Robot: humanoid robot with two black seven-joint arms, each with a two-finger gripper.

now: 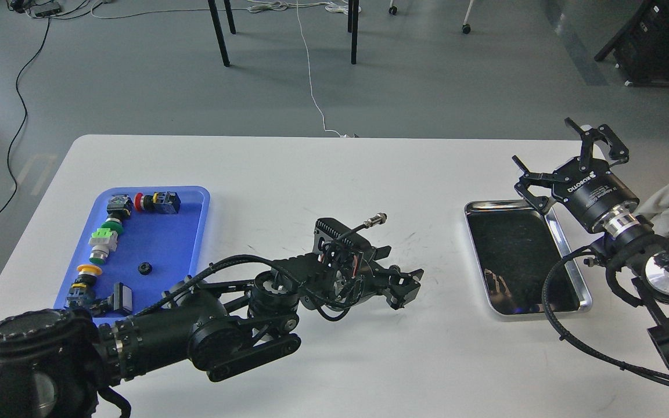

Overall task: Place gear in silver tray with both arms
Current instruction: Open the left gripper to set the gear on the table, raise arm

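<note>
The left gripper [407, 284] hangs low over the bare surface [311, 168] midway between the blue tray [195, 197] and the silver tray [567, 255], and a small toothed piece at its jaws looks like a gear, though I cannot tell whether they pinch it. A small black gear [144, 267] lies in the blue tray, well to the left of those jaws. The right gripper [567, 162] waits with jaws spread above the silver tray's far edge, so the step looks like a handover, calling for the left jaws to leave the gear on the table and withdraw.
</note>
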